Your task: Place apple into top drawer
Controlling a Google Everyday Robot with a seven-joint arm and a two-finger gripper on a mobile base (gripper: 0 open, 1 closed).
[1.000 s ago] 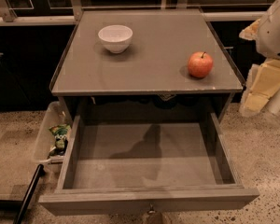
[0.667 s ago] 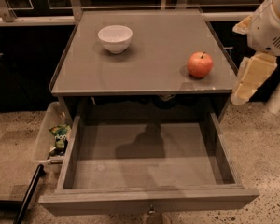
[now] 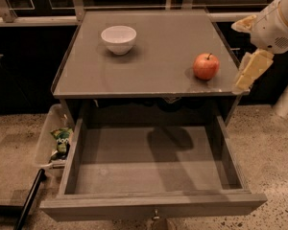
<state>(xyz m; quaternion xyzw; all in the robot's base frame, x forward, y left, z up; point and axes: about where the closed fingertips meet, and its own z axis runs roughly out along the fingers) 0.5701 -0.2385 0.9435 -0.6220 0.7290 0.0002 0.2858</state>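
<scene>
The red-orange apple (image 3: 206, 66) sits on the grey cabinet top (image 3: 149, 51), near its right front corner. The top drawer (image 3: 153, 169) is pulled wide open below it and holds nothing; its front panel with a small knob (image 3: 155, 215) is at the bottom of the view. My gripper (image 3: 246, 76) hangs from the white arm at the right edge, just right of the apple and apart from it, over the cabinet top's right front corner.
A white bowl (image 3: 118, 39) stands on the back left of the cabinet top. A clear plastic bin (image 3: 49, 140) with a snack packet sits on the floor left of the drawer. A dark bar (image 3: 30, 200) lies at the bottom left. A speckled floor surrounds the cabinet.
My arm and gripper have moved left and a little down, closer to the apple. The apple, bowl and drawer have not moved.
</scene>
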